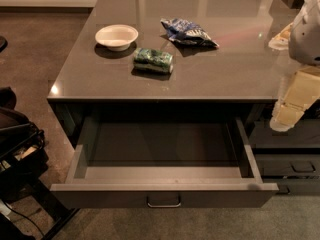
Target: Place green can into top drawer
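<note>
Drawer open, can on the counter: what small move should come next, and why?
Probably move the gripper left toward the can. The can lies on its side on the counter, apart from the gripper, which hangs at the right by the counter's front edge. The drawer is open and looks empty.

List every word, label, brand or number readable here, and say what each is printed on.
No text can be read anywhere.
green can: pale markings, too blurred to read.
snack bag: blue-and-white print, too blurred to read.
white bowl: no lettering visible.
top drawer: no lettering visible.
gripper, at the right edge beside the open drawer: no lettering visible.
</note>
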{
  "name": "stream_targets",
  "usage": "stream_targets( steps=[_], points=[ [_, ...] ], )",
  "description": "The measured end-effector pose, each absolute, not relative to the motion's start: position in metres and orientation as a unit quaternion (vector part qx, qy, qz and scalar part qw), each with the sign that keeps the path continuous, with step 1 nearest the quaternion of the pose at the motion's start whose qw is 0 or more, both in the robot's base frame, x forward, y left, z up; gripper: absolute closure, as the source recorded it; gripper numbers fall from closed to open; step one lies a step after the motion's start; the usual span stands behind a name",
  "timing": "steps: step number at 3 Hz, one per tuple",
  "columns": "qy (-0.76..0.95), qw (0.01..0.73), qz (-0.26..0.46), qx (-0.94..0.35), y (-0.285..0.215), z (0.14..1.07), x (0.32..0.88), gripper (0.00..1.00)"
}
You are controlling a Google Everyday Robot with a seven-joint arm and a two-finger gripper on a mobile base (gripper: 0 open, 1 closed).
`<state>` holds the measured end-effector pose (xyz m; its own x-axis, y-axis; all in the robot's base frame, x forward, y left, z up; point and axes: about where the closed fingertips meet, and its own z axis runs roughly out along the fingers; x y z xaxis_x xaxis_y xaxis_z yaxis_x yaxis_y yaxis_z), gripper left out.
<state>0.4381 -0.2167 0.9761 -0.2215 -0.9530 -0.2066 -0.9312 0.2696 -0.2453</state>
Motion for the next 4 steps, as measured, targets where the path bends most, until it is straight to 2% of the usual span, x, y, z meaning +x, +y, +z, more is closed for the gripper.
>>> stream_targets(
  steps=[1, 2, 3, 4],
  points=[
    [0.780, 0.166, -0.038, -0.602, -0.215, 0.979, 0.440, 0.00],
    [0.765, 0.219, -0.024, -0.605, -0.194, 0.988, 0.469, 0.00],
    [0.733, 0.273, 0.005, -0.624, -0.145, 1.000, 0.520, 0.00],
    [0.698, 0.296, 0.034, -0.651, -0.087, 0.995, 0.565, 0.00]
  ],
)
